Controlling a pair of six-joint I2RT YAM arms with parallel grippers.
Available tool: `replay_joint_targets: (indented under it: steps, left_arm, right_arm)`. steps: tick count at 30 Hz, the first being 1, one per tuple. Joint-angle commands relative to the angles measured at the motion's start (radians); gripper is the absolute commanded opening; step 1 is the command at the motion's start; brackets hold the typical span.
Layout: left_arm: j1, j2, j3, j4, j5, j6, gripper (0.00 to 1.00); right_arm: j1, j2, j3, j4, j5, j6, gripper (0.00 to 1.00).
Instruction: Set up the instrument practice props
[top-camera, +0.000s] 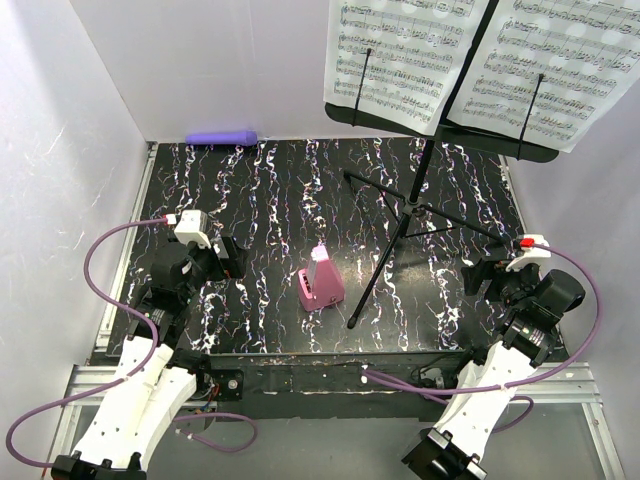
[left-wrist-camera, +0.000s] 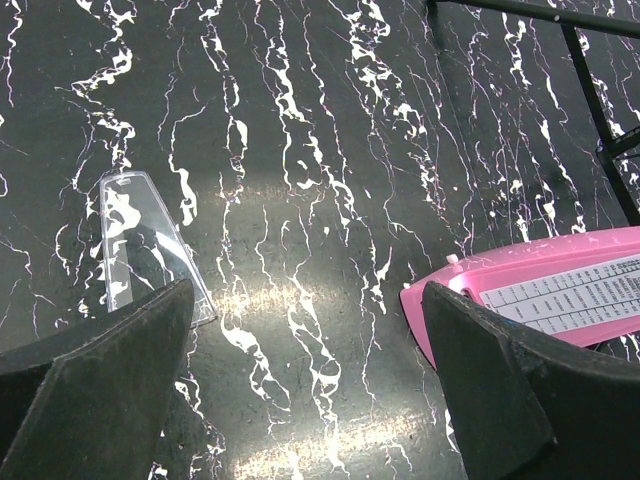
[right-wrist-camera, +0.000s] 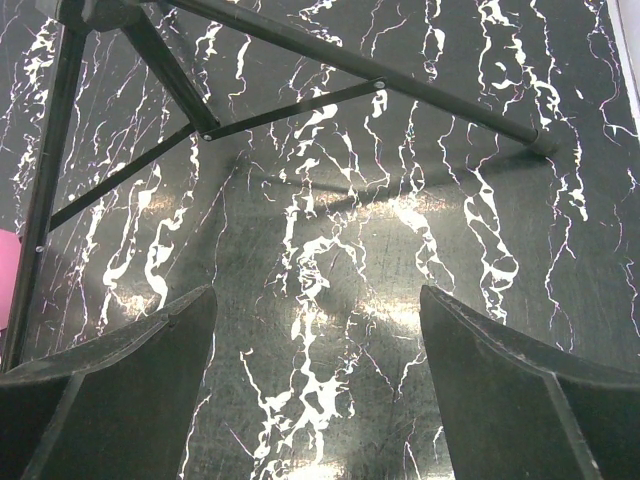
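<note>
- We see the music stand (top-camera: 405, 225) upright, its pole vertical, on the right half of the marbled mat (top-camera: 250, 200). Its desk (top-camera: 500, 142) holds two sheet-music pages (top-camera: 400, 60) side by side.
- The pink metronome (top-camera: 320, 285) stands mid-mat, apex up.
- The left gripper (left-wrist-camera: 305, 295) and right gripper (right-wrist-camera: 318, 295) gape wide, holding nothing.

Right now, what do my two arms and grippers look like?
Left arm and right arm: white lower shells, black upper joints. Looping purple cables reach white wrist caps; the right cap has a red tab. Left gripper and right gripper: broad black fingers.
</note>
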Motion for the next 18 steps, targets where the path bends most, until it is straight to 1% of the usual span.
replay_joint_targets:
  steps: [1,5,9,11,13,18]
  left_arm:
    - [-0.008,-0.009,0.006,-0.004,-0.018,0.011,0.98]
    - [-0.008,-0.013,0.006,-0.006,-0.023,0.011,0.98]
    - [-0.011,-0.019,0.009,-0.009,-0.032,0.013,0.98]
    - [-0.009,-0.027,0.012,-0.013,-0.038,0.013,0.98]
    - [-0.009,-0.041,0.012,-0.015,-0.078,0.011,0.98]
    - [-0.011,-0.071,0.009,-0.015,-0.106,0.008,0.98]
  right_arm:
    - [-0.006,-0.009,0.031,0.014,-0.017,-0.005,0.9]
    - [-0.009,-0.007,0.032,0.017,-0.017,-0.002,0.9]
    - [-0.011,-0.004,0.034,0.017,-0.009,0.003,0.93]
    - [-0.013,-0.004,0.038,0.027,0.021,0.029,0.95]
    - [-0.014,-0.003,0.044,0.047,0.079,0.069,0.95]
    - [-0.014,0.036,0.058,0.083,0.222,0.227,0.96]
